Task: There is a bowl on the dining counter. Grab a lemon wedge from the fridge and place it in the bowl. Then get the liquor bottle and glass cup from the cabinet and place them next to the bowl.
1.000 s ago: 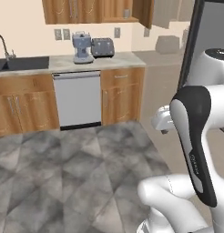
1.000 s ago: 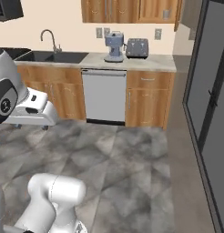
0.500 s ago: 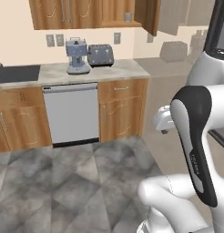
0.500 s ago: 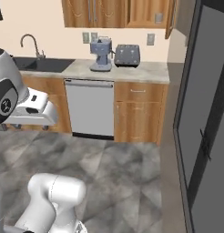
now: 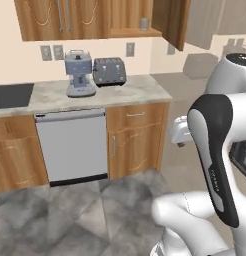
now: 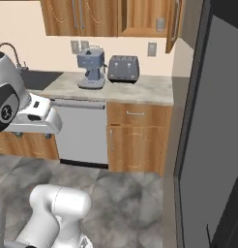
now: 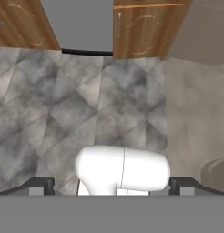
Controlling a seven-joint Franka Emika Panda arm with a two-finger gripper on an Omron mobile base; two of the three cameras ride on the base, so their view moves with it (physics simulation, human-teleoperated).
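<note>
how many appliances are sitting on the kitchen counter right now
2: a coffee machine on the counter above the dishwasher, and a toaster just right of it. Others may sit outside the frame.

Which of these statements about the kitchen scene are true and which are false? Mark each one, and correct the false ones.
1. The coffee machine stands left of the toaster in the left base view. True.
2. The dishwasher door hangs open. False: it is closed.
3. An upper cabinet door stands open above the counter. True.
4. A glass cup sits on the counter beside the toaster. False: it sits on a shelf in the open cabinet.
5. The gripper holds a lemon wedge. False: nothing lies between its fingers.
</note>
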